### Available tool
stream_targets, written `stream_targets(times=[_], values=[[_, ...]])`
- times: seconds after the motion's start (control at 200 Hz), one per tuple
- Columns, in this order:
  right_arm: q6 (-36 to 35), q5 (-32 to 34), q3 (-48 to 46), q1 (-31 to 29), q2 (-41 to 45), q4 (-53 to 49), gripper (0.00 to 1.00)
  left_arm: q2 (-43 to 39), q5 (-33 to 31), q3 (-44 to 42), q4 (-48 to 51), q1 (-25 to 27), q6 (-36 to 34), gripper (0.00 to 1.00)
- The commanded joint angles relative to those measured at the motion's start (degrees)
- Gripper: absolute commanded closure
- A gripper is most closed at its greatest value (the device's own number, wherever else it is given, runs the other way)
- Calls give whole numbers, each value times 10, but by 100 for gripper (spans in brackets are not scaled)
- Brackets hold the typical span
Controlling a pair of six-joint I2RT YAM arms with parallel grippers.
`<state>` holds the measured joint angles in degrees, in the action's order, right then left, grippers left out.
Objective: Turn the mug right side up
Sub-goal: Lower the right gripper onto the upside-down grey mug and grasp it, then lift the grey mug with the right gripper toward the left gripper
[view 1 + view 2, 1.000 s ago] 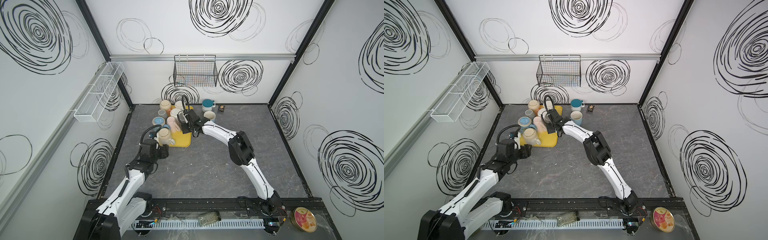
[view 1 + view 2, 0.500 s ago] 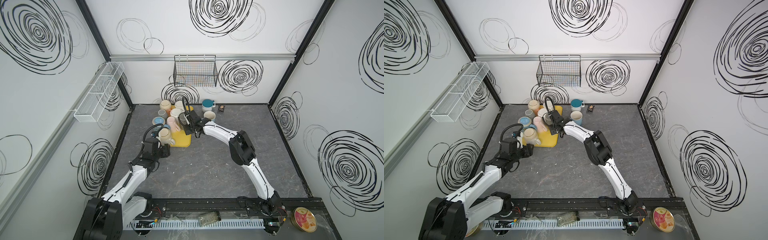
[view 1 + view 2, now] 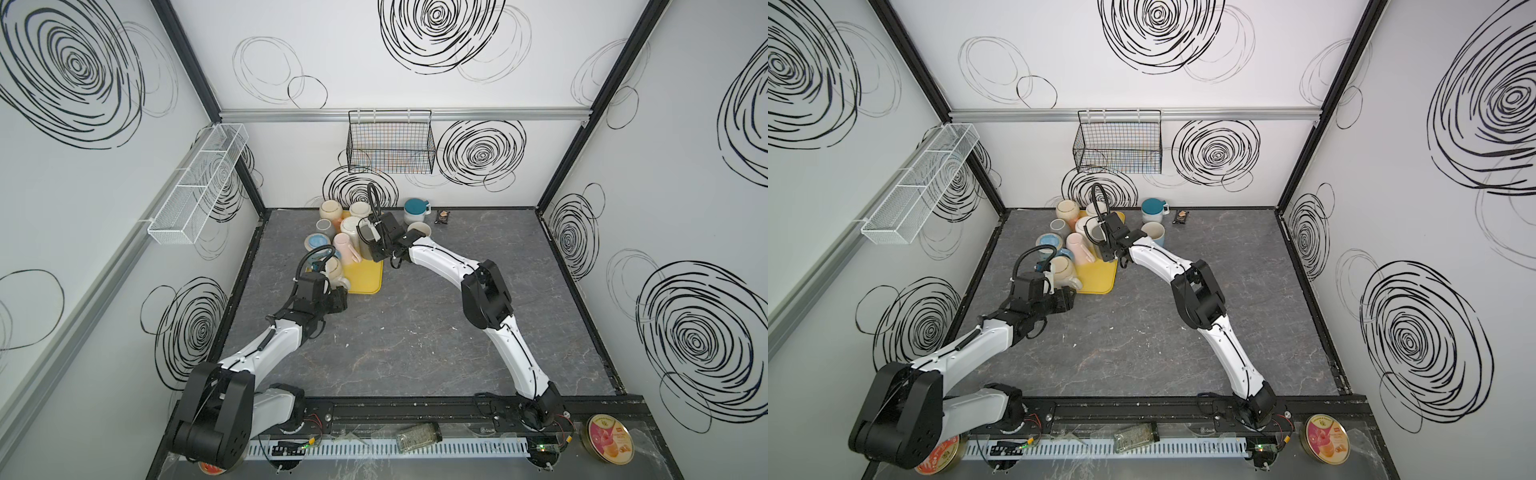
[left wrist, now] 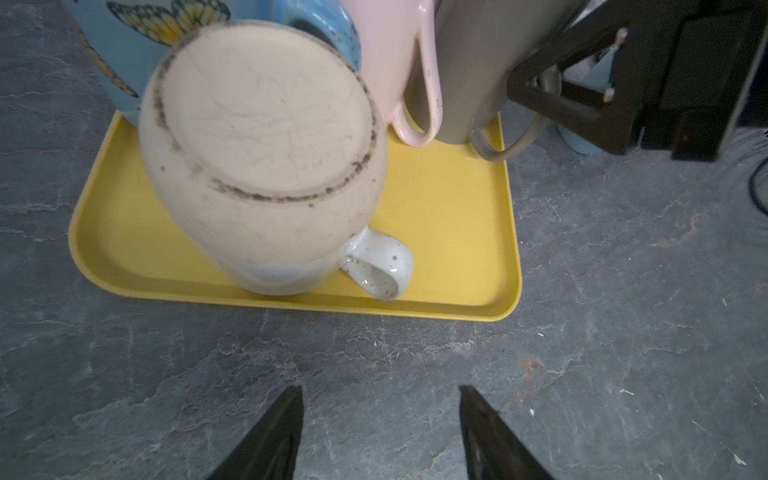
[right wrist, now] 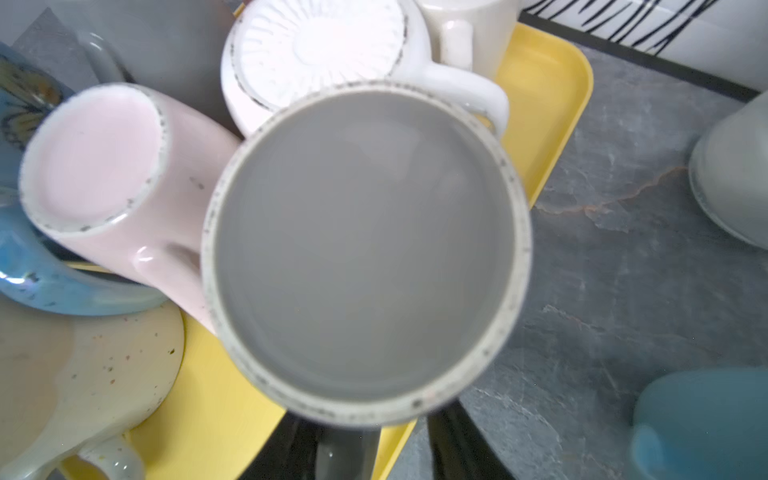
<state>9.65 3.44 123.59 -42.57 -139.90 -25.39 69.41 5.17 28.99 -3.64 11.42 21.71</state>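
Two dark fingers (image 5: 286, 449) of the right gripper (image 5: 365, 436) are straddling the grey loop handle (image 5: 347, 455) of a tall grey ceramic mug (image 5: 365, 249); whether they are already pinching it or only flanking it cannot be told. That mug is standing mouth-down at the right-hand edge of a flat yellow plastic tray (image 5: 552, 83), its unglazed base ring facing up at the wrist camera, so its long axis is running roughly straight up towards the gripper while the handle is sticking out sideways towards the right arm. By my reading, the coming move is depending on that layout: with the handle held, the mug needs lifting clear and rolling half a turn. A pale pink mug (image 5: 124, 187) is leaning just beside it on the crowded side, leaving little room there. The right arm is clearly the nearer one. The left gripper (image 4: 380, 392) is hanging released and empty above the grey stone-patterned tabletop (image 4: 623, 332), in front of the tray's near rim, facing an inverted speckled cream mug (image 4: 266, 158) instead.
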Motion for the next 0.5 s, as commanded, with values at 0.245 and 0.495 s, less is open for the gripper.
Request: stream_targets(times=[0.245,0.495], values=[[-64,13,14,-12,20,-38,92,-6,2,16,-24,9,8,37],[-73,62,-7,-31,54,-52,100,-32,1,9,-29,10,9,37]])
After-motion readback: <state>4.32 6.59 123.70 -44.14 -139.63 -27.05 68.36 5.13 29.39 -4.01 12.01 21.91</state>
